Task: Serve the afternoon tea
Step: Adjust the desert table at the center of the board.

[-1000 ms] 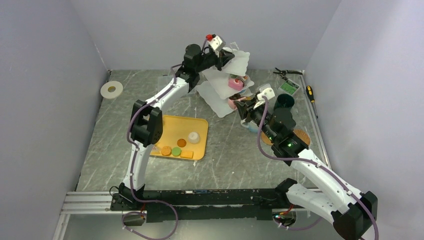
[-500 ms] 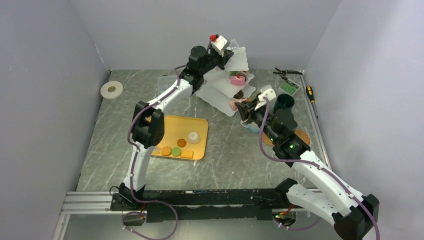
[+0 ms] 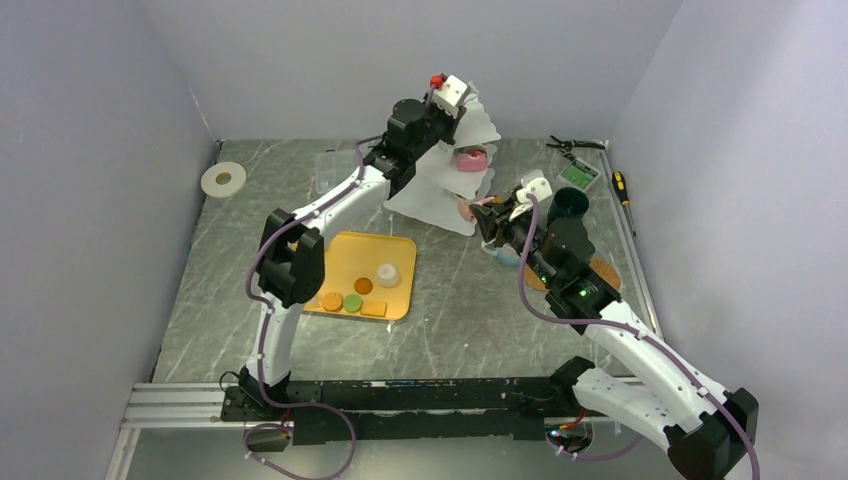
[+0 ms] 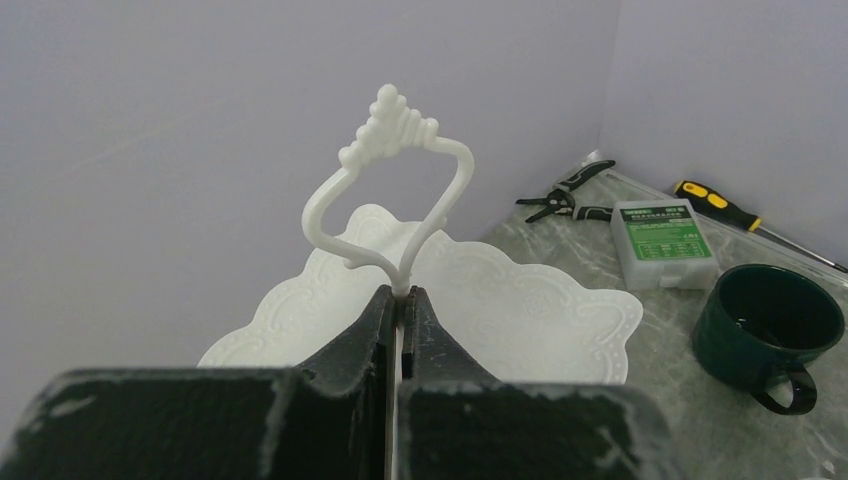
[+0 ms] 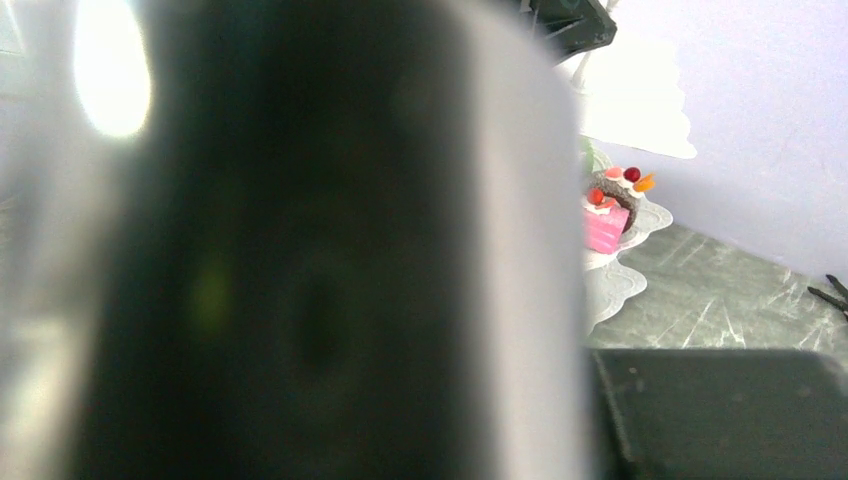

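The left gripper (image 4: pixel 400 298) is pinched tight on the handle (image 4: pixel 392 112) of the white stand (image 4: pixel 530 310), with the top plate just past its fingers. The green mug (image 4: pixel 768 318) sits off to its right. The right gripper (image 3: pixel 488 216) is beside the stand. It is partly open.

I can read no word, number or brand anywhere. The only print I find is on the green label (image 4: pixel 663 243) of a small case (image 4: pixel 672 262) lying on the bench (image 4: pixel 590 250) near the dark mug (image 4: pixel 768 325). It has rows of pale marks, too small to make out from my left wrist.
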Controlling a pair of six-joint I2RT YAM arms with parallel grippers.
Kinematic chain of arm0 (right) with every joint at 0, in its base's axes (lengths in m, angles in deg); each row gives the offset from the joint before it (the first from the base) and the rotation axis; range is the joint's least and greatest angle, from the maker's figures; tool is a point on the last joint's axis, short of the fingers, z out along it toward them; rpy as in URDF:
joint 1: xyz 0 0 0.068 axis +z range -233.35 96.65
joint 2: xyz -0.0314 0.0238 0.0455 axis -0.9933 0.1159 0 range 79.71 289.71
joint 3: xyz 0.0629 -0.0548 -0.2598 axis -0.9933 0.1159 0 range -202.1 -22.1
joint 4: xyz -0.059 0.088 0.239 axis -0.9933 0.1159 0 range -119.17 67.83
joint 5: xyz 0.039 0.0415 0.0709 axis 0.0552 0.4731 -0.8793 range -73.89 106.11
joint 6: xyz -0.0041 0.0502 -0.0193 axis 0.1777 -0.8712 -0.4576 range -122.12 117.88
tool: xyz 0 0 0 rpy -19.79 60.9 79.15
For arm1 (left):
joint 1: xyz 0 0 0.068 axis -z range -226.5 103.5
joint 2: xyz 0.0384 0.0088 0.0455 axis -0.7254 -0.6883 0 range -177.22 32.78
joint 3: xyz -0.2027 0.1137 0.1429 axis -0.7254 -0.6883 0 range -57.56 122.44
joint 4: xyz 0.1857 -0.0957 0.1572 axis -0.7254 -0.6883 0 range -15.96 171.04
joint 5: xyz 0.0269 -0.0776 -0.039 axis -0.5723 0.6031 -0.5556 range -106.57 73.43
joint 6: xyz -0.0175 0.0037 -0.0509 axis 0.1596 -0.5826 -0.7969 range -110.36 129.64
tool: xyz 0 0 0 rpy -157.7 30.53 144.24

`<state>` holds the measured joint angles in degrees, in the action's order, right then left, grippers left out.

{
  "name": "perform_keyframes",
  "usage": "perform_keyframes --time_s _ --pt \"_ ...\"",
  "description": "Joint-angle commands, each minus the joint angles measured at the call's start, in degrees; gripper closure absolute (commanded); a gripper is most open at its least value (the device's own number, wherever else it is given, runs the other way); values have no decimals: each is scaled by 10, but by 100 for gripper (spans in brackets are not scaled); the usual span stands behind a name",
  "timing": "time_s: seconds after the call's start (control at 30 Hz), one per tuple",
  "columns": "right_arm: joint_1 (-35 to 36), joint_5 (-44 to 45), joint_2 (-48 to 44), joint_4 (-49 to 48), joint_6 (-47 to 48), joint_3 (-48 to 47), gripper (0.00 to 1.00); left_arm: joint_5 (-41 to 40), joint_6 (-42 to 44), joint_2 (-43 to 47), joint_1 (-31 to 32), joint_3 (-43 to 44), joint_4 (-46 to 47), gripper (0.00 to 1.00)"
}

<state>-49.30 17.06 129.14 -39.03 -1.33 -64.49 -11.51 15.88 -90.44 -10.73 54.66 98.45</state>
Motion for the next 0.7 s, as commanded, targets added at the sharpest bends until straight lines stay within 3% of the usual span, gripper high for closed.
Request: perform_keyframes --time_s 0.0,0.1,0.23,0.47,0.5,0.53,0.57,0.67 --pt "-2 -7 -5 -22 -7 -14 61 -39 -11 74 -1 -3 59 97" --pt "-1 -7 -5 -22 -6 -11 60 -44 -20 87 -2 -33 67 97" --pt "-2 -7 -4 -22 -7 -11 60 -50 -40 107 -3 -74 78 84" --pt "-2 -26 0 -22 -7 -10 60 -80 -59 103 -3 -60 50 81" --pt "-2 -27 -1 -24 -7 -9 60 -80 -59 103 -3 -59 48 76" --pt "-2 -29 -1 -25 -7 -9 59 -78 -59 106 -3 -62 46 63" --pt "-2 -31 0 -24 -7 -9 59 -75 -59 111 -3 -67 47 57" --pt "-1 -36 5 -28 -22 -12 52 -58 -59 137 -3 -86 36 26"
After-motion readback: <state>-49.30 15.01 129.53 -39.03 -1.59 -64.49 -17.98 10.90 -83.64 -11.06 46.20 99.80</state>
